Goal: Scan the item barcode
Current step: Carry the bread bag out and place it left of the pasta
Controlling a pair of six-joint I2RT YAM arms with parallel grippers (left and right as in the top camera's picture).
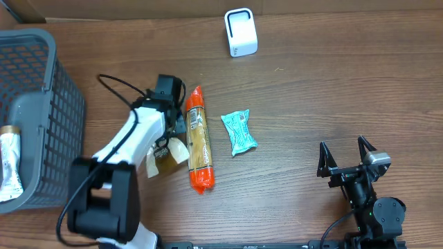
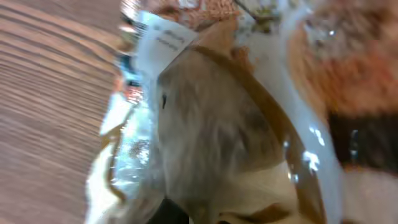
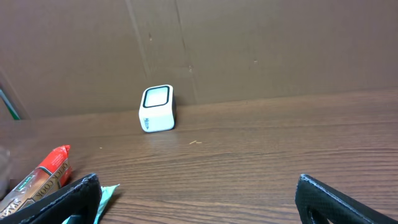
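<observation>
On the table's left-centre, left gripper (image 1: 174, 130) is pinched on a printed cream-and-brown plastic packet (image 1: 164, 153), beside a long orange tube pack (image 1: 199, 142). Right gripper (image 1: 343, 144) is spread wide, well apart from the white cube scanner (image 1: 241, 32).

"What have I got hold of?"

"A printed cream-and-brown packet, crumpled. My left claw (image 1: 172, 133) is pinched on it. Seen close from my wrist, it's mostly blur and glare."

"And the rest?"

"A long orange packet (image 1: 199, 140) lies flat on the counter (image 1: 311, 90) just beside it, running lengthwise toward the back. A small teal packet (image 1: 239, 131) lies near that one, on its right, not touching."

"The scanner?"

"It's a white cube scanner (image 1: 241, 32), upright at the counter's back edge, well apart from all three packets. Its dark-rimmed window faces my way."
</observation>
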